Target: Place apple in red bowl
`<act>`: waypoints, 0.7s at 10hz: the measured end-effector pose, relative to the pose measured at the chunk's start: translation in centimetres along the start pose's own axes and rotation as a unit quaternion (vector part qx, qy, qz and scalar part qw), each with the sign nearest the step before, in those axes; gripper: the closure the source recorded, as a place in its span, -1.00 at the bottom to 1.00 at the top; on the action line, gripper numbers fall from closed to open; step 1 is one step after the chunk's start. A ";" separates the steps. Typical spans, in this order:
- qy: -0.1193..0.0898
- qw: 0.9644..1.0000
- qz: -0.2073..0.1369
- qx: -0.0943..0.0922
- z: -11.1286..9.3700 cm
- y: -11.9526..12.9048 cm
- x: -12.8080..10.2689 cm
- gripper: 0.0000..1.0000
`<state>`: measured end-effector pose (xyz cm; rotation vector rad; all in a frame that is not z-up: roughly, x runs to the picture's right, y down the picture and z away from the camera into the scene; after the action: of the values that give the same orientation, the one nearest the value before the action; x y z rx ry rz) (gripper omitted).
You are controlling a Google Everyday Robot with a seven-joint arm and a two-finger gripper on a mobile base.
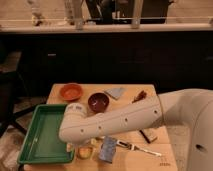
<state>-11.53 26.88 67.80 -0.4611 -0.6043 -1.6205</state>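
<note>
The apple (85,152), small with yellow and reddish skin, sits near the table's front edge, just right of the green tray (40,135). My white arm (120,120) reaches across the table from the right, and its end hangs right over the apple. My gripper (88,145) is below that arm end, mostly hidden by it, directly at the apple. The red bowl (71,91), orange-red and shallow, stands empty at the table's back left, well away from the apple.
A darker maroon bowl (98,102) stands right of the red bowl. A grey-blue cloth (116,92) and a brown item (140,96) lie at the back. A blue packet (107,149) and a utensil (139,149) lie right of the apple.
</note>
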 end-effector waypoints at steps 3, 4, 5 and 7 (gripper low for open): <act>-0.008 1.000 -0.001 0.001 0.5 -0.1 0.4 -0.60; -0.010 1.000 0.000 0.002 0.7 0.0 0.5 -0.60; -0.011 1.000 0.001 0.002 0.8 0.0 0.6 -0.60; -0.014 1.000 0.002 0.005 1.0 -0.1 0.6 -0.60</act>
<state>-11.71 27.06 68.93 -0.4778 -0.6326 -1.6093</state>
